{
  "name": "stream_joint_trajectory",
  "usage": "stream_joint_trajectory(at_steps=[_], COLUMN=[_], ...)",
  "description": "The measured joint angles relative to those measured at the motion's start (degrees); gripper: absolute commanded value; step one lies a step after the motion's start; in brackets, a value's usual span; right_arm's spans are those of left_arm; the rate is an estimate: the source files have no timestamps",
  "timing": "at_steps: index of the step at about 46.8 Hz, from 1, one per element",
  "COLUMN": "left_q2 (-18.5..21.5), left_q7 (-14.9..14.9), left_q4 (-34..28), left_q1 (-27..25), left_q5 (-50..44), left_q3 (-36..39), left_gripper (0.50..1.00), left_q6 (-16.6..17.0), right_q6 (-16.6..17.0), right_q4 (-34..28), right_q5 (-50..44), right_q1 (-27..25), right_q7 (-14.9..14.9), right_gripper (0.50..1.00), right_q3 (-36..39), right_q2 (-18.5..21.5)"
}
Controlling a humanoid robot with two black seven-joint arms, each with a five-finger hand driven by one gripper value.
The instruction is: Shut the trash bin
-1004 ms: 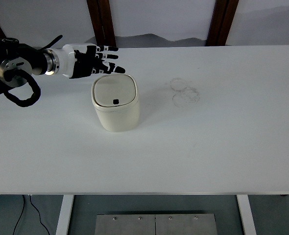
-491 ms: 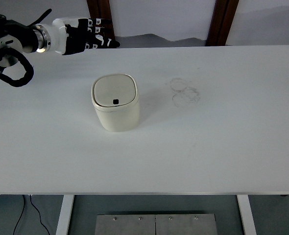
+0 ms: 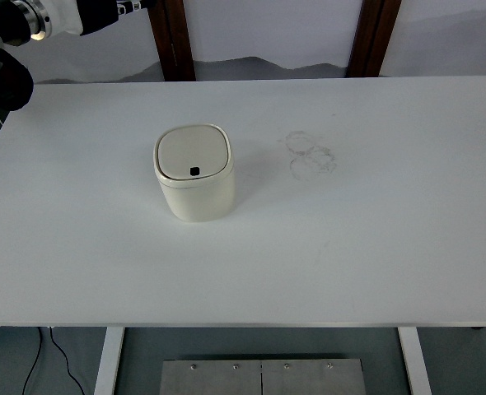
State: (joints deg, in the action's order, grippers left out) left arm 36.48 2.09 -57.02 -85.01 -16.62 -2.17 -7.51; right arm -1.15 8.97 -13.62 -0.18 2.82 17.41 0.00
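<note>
The left robot hand (image 3: pixel 115 8) sits in the top left corner of the head view, raised above and behind the far left corner of the worktop (image 3: pixel 375 239). Only its wrist cuff and a sliver of the black-and-white palm show; the rest is cut off by the picture's top edge, so I cannot tell whether it is released or clenched. It touches nothing that can be seen. The black arm (image 3: pixel 4 74) and its cable loop hang at the left edge just below it.

The trash bin (image 3: pixel 195 173) stands upright on the worktop, well apart from the robot hand, to its right and nearer the robot's side of the table. It is cream-coloured with rounded corners. Its lid (image 3: pixel 192 153) lies flat and level in the rim, closed, with a small dark square near its front edge.

Further right of the bin, faint ring marks (image 3: pixel 310 153) show on the white surface; what they are is hard to make out.
</note>
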Motion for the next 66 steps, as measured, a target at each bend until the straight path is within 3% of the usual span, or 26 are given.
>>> stream_joint_trajectory(at_steps=[9,16,26,51,66], left_q2=[0.0,0.0,-0.1,-0.3,-0.6], left_q7=[-0.3,-3.4,-4.6,-4.5,-4.5], left_q4=[4.2,7.7,8.5,12.9,13.7], left_q1=[5.9,11.6,17.3,26.5,28.8], left_q5=[0.0,0.0,-0.3,-1.2,-1.8], left_q3=[-8.0,-14.7,-20.4,-28.0,-28.6], left_gripper=[1.000,1.000,1.000,1.000,1.000], left_q6=[-2.6,-4.9,-5.1,-5.0,-5.1], right_q6=[0.0,0.0,0.0,0.0,0.0], right_q4=[0.0,0.0,0.0,0.0,0.0], right_q5=[0.1,0.0,0.0,0.1,0.1], right_q1=[0.0,0.0,0.0,0.0,0.0], right_q7=[0.0,0.0,0.0,0.0,0.0], right_gripper=[0.995,0.995,0.995,0.995,0.995], right_q3=[0.0,0.0,0.0,0.0,0.0], right_q2=[0.0,0.0,0.0,0.0,0.0])
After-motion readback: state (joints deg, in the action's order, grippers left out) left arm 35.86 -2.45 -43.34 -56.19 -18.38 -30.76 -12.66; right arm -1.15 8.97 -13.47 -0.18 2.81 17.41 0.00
